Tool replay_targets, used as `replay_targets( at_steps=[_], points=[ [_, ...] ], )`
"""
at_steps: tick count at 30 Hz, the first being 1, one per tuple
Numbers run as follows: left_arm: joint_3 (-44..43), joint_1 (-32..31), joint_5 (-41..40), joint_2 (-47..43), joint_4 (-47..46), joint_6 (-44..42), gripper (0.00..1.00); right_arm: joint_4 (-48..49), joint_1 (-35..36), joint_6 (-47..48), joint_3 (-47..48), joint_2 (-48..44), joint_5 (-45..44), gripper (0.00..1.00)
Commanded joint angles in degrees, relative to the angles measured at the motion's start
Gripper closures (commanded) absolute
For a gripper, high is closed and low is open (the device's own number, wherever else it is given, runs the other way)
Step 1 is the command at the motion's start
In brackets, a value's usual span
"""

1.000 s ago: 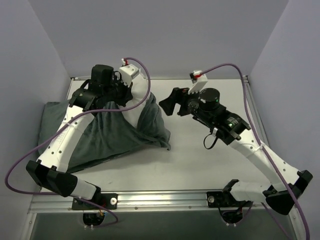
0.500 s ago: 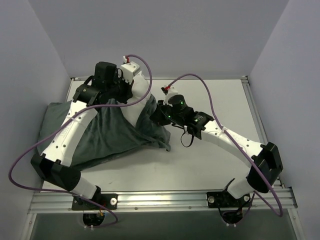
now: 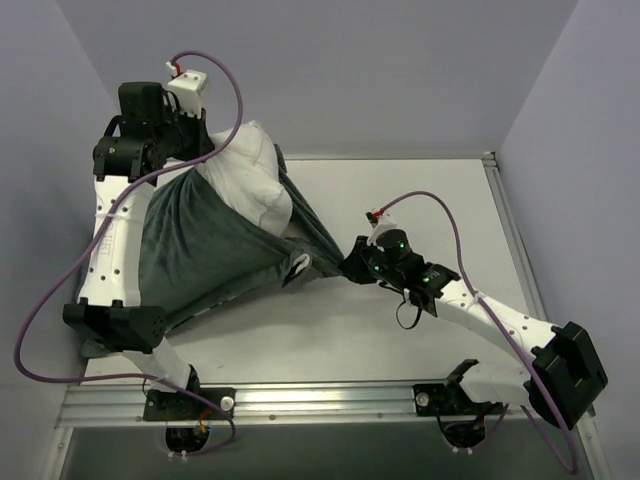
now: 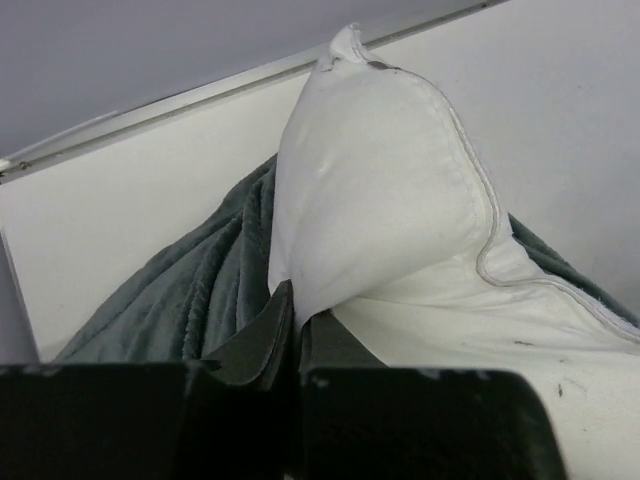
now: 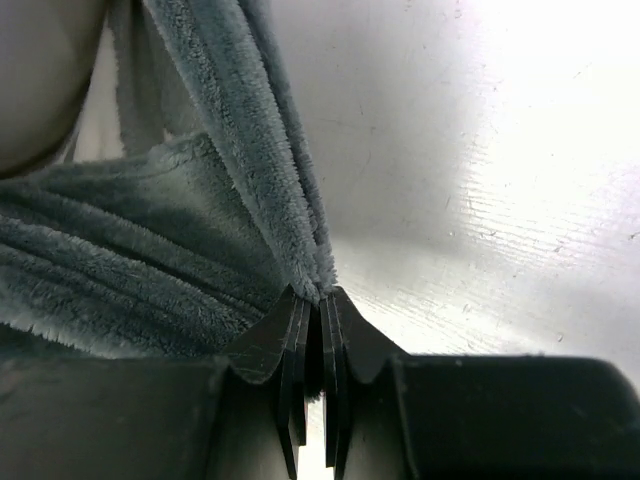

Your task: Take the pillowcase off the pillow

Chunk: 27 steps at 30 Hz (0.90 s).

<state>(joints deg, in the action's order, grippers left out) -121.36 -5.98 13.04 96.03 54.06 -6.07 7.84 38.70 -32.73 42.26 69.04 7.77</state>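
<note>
Right wrist: right claw [image 5: 320,305] nips a thin pillowcase [image 5: 150,230] edge; pull hard and you lose it. Left claw [image 4: 296,322] clamps the pillow [image 4: 380,180].

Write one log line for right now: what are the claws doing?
left claw: shut on pillow, held high | right claw: shut on pillowcase edge, low | pillow: top poking out, rest covered

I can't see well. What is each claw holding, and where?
The left gripper pinches a fold of the pillow; the right gripper pinches the pillowcase by its edge.
</note>
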Motion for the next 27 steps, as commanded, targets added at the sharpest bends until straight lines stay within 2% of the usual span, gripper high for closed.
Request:
replay_targets(
  at_steps=[1,6,8,10,11,12,13,14,15,18,20,23,27],
  points=[
    [-5.64,2.81,-7.07,-1.81,-9.68,-0.97,0.98,-11.18,-1.69,2.06,-4.37,-1.89,-1.0,1.0],
    [-5.38,2.81,4.25,-4.27,-9.68,4.91,0.98,-4.16,-2.22,1.8,-5.79,2.76,0.22,1.0],
    [-5.38,2.55,11.7,-6.37,-10.46,9.48,0.98,-0.74,-2.14,1.53,-4.04,7.41,1.45,1.0],
    [-4.77,0.02,13.94,-9.09,-11.87,9.59,0.98,0.25,-2.14,1.79,0.07,11.71,3.29,1.0],
    [-3.81,-1.83,11.51,-10.06,-12.22,8.28,0.98,-2.01,-2.14,2.4,2.36,12.69,3.48,0.92],
    [-0.92,-4.11,9.22,-11.72,-11.62,3.83,0.98,-4.3,-2.22,4.41,5.0,12.96,2.78,0.58],
    [1.02,-8.31,6.85,-12.18,-11.18,2.13,0.98,-7.02,-2.48,5.65,10.68,12.1,1.47,0.44],
    [3.3,-9.57,5.0,-12.7,-10.91,0.89,0.98,-12.87,-2.66,6.79,13.52,10.87,-2.37,0.34],
    [8.54,-10.1,4.37,-13.58,-11.26,0.71,0.98,-15.28,-3.71,8.8,16.42,7.9,-4.58,0.19],
    [15.52,-10.72,5.33,-14.99,-13.53,1.76,0.98,-21.36,-7.74,11.02,26.45,2.97,-10.38,0.04],
    [18.96,-11.77,5.24,-15.34,-14.33,1.93,0.98,-22.16,-8.99,12.6,31.19,1.72,-10.58,0.02],
    [18.27,-12.65,6.03,-15.17,-14.43,2.29,0.98,-21.46,-8.64,13.4,35.5,3.12,-6.56,0.0],
    [16.51,-13.88,6.56,-14.38,-13.28,2.72,0.98,-15.76,-3.73,9.72,36.41,9.08,1.18,0.0]
  ],
)
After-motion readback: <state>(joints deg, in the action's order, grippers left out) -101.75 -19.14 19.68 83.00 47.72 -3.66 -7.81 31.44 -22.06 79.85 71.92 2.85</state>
